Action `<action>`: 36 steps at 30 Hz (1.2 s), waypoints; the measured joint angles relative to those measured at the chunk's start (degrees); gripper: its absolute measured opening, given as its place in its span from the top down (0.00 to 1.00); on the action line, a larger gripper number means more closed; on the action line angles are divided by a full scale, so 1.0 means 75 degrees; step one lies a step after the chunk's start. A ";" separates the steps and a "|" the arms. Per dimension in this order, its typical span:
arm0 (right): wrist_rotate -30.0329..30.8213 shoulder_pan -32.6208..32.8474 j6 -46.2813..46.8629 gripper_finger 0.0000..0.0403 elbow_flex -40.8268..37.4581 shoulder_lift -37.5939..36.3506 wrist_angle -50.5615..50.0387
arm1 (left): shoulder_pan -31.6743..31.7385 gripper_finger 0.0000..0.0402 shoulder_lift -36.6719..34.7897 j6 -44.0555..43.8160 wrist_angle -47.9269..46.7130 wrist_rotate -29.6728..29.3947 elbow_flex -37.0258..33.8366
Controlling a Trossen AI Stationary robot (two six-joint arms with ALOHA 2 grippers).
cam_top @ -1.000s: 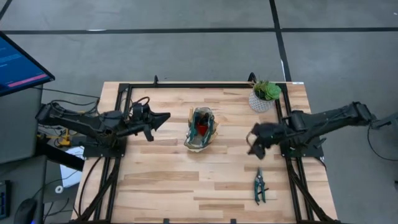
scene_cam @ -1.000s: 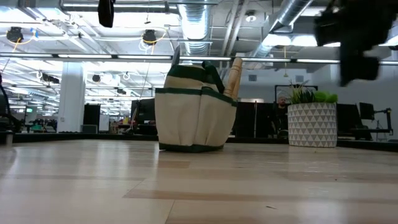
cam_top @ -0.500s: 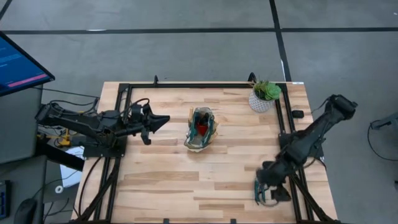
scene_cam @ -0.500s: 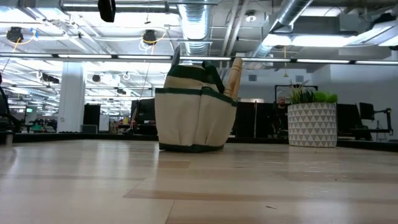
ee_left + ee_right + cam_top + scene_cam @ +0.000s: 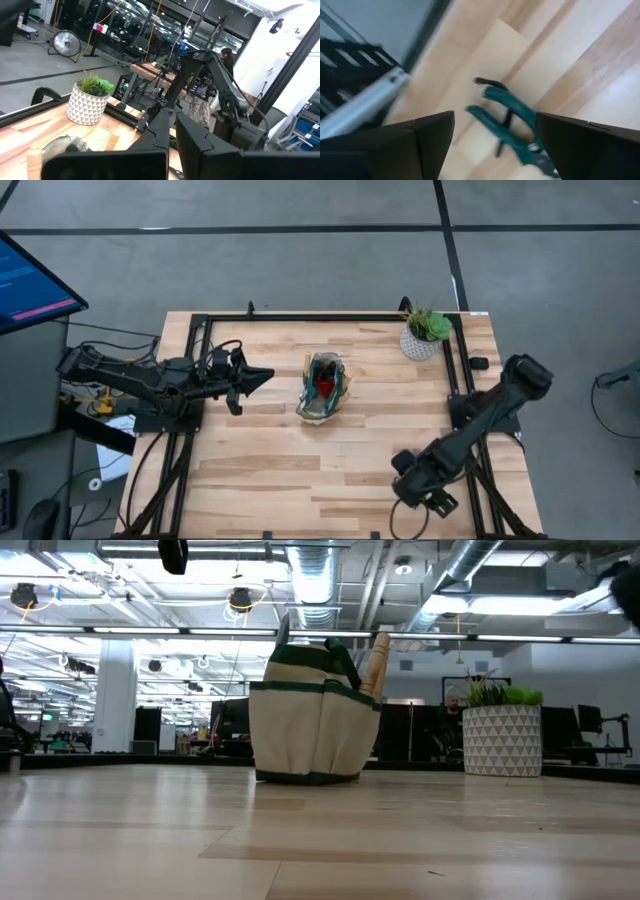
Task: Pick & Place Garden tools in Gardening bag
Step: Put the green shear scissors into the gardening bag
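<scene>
The beige gardening bag (image 5: 323, 387) with green trim stands upright on its base mid-table; in the low view (image 5: 315, 720) a wooden handle (image 5: 377, 665) sticks out of its top, and a red item (image 5: 323, 385) shows inside. The green-handled pruning shears (image 5: 512, 125) lie flat on the table near the front right, hidden under my right arm in the high view. My right gripper (image 5: 408, 480) hovers over them, open (image 5: 495, 120), a finger on either side. My left gripper (image 5: 262, 372) is shut, left of the bag.
A green plant in a white pot (image 5: 421, 340) stands at the far right corner, also in the low view (image 5: 503, 740). Black frame rails (image 5: 455, 380) run along the table's sides. A rail (image 5: 365, 100) lies close beside the shears.
My right gripper has swung from the table's right middle toward the near edge and come down over the pruning shears, which it now covers in the high view. The shears have stayed where they were.
</scene>
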 joint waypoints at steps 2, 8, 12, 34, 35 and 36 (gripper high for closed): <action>0.0080 -0.0089 -0.0360 0.33 0.0000 0.0273 0.0058 | 0.0000 1.00 0.0000 0.0000 0.0000 0.0100 0.0000; 0.0187 -0.0341 -0.0896 0.33 0.0006 0.0877 0.0073 | 0.0000 1.00 0.0000 -0.0002 0.0000 0.0640 0.0000; 0.0197 -0.0369 -0.1415 0.33 0.0006 0.1017 0.0079 | 0.0000 1.00 0.0000 -0.0003 -0.0005 0.0852 0.0000; 0.0560 -0.0337 -0.2309 0.39 -0.0119 0.1358 0.0671 | 0.0000 1.00 0.0001 -0.0067 -0.0283 0.1178 0.0000; 0.0551 -0.0337 -0.2308 0.41 -0.0119 0.1358 0.0663 | 0.0000 1.00 0.0003 -0.0064 -0.0283 0.1178 0.0000; 0.0549 -0.0337 -0.2272 0.43 -0.0119 0.1356 0.0653 | 0.0000 1.00 0.0000 -0.0064 -0.0286 0.1178 0.0000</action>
